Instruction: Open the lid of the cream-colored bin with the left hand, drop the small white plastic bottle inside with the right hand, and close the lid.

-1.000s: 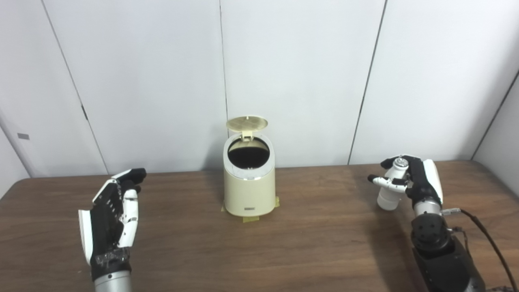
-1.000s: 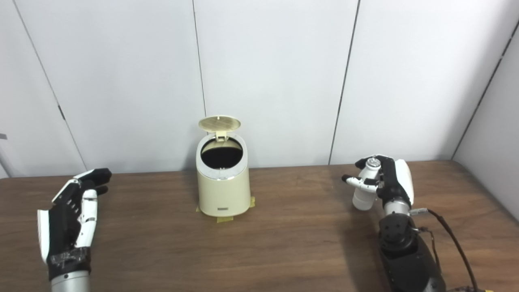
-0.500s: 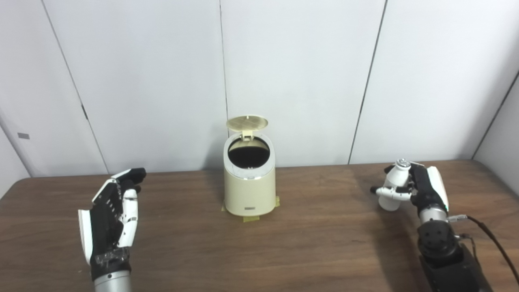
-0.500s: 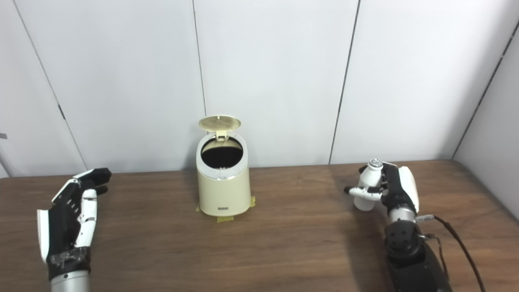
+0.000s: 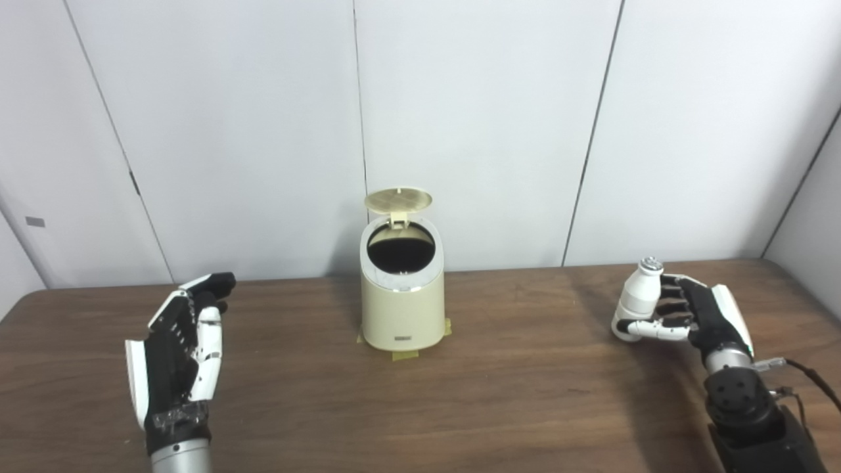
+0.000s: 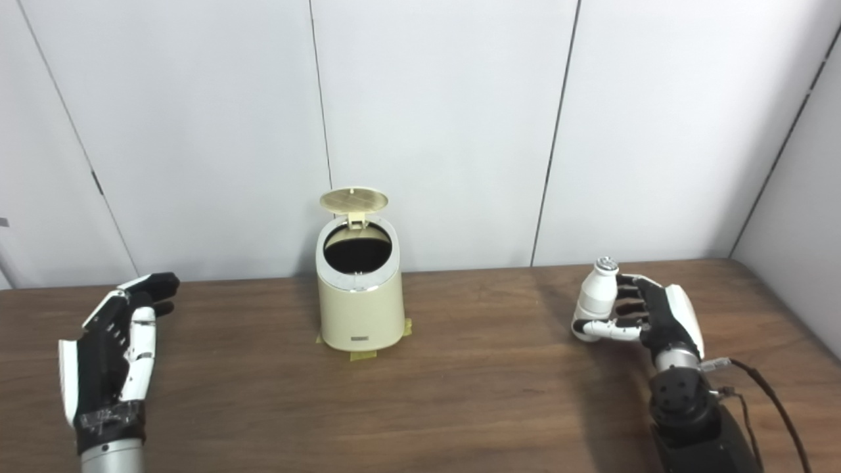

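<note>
Bottle back on the worktop, grip loosening

The left hand (image 5: 176,348) waits with fingers spread and empty. The bin (image 5: 402,295) stands with its lid (image 5: 399,198) up. At right, the bottle (image 5: 638,299) has sunk from a raised hold to upright on the worktop (image 5: 512,387); the right hand (image 5: 696,315) fingers have slackened around it, so the release looks under way.

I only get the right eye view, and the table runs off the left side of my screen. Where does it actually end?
Observer: In the left eye view the table ends in a rounded far corner, out beyond the left hand.
Operator: And the grey speck on the wall at my left edge?
Observer: That is a small grey plate fixed to the wall. The left eye view shows all of it, and your view cuts it off.
</note>
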